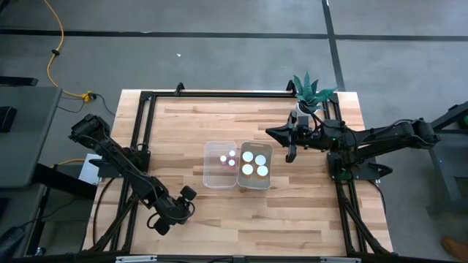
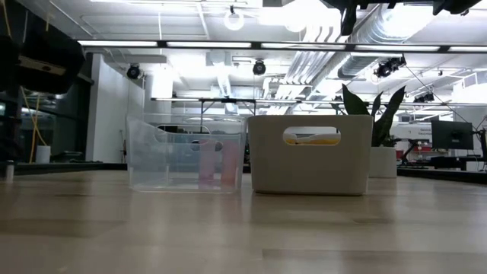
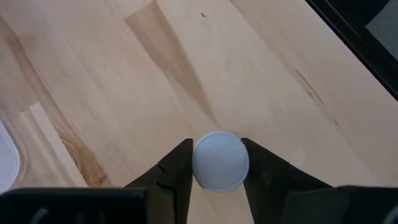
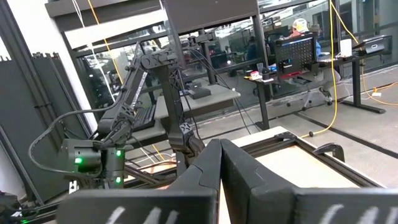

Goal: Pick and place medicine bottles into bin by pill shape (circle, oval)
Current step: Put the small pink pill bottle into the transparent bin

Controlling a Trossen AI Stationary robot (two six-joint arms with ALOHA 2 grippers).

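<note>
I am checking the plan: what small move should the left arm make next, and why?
Probably lift and carry toward the bins: the left end effector is shut on a white-capped medicine bottle above bare wood, away from the clear plastic bin and white bin.

Two bins [image 1: 220, 165] side by side mid-table, bottles [image 1: 256, 162] inside.

A grey concrete floor [image 1: 219, 58], crossed by dark lines, is seen around the light wooden bench [image 1: 219, 219]. A yellow cable [image 1: 53, 44] is laid on it. Beyond, a white ceiling with bright strip lights [image 2: 198, 44] and grey ducts [image 2: 365, 53] is shown.
</note>
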